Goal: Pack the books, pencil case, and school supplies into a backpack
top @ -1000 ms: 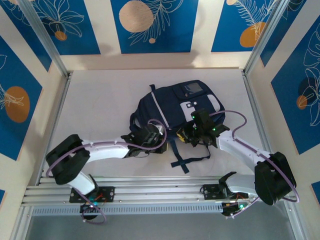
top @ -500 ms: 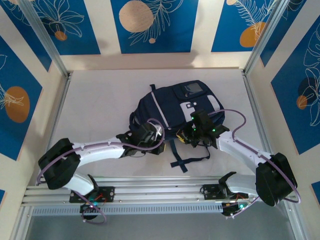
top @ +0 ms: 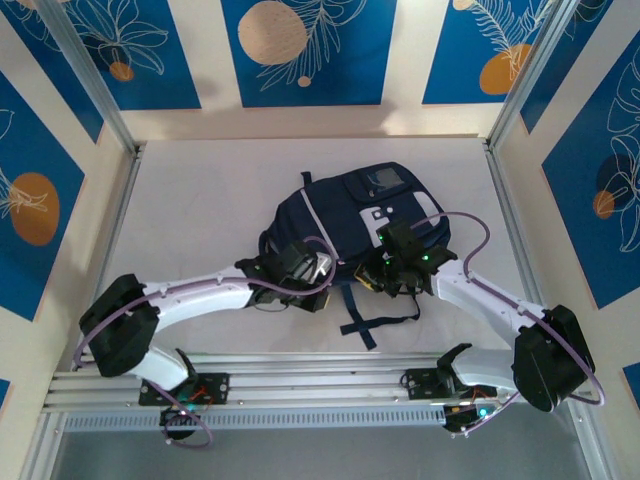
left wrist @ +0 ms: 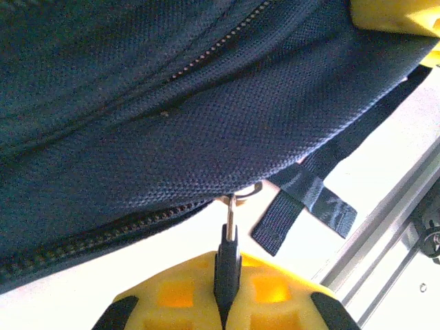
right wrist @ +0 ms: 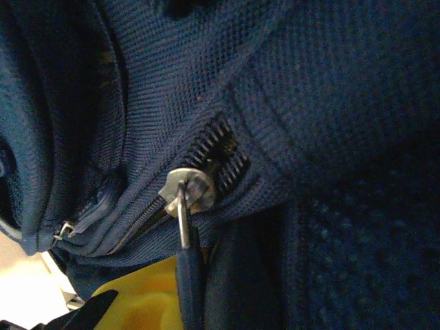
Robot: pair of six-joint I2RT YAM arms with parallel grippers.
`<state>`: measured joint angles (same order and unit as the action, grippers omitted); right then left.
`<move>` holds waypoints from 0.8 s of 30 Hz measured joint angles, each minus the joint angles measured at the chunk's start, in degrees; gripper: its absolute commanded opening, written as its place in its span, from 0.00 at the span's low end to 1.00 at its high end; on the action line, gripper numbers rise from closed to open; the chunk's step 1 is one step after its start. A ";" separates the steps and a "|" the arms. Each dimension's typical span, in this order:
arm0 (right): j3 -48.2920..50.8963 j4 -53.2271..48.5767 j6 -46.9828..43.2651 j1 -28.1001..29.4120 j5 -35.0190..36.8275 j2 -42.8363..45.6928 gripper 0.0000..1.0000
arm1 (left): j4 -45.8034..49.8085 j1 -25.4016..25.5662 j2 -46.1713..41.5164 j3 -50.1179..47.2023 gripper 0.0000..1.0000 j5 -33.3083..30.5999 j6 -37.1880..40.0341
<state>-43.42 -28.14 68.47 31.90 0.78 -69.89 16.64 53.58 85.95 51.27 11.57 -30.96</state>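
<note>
The left gripper [left wrist: 225,278] and right gripper [right wrist: 184,292] work the near edge of the backpack [top: 350,215], flat on the table [top: 200,210], to run its zip. The left pinches a pull tab [left wrist: 229,237] tight, and the right seemingly pinches a second pull [right wrist: 185,237].

backpack [top: 345,205] on table [top: 200,210], straps [top: 372,325] nearest

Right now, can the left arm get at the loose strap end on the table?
Probably yes: the strap end lies uncovered near the left gripper, which must first release the zipper pull.
</note>
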 measured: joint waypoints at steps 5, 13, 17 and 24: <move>-0.11 -0.63 -0.22 0.02 0.48 -0.68 0.00 | 2.47 -0.11 1.31 0.98 0.00 0.46 1.01; 0.11 0.13 -0.15 -0.70 -0.20 -0.72 0.00 | 2.05 -2.40 0.52 -0.11 0.00 3.56 1.57; 2.08 2.47 0.28 -1.33 -1.33 0.22 0.00 | -1.44 -5.03 -1.81 -3.34 0.00 7.41 0.85; 10.14 11.37 3.30 -3.19 -3.91 6.60 0.00 | -12.15 -6.97 -6.47 -9.77 0.00 13.31 -6.97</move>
<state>-33.28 -16.78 71.77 28.71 -3.14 -63.29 4.49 46.61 79.48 41.50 24.88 -37.93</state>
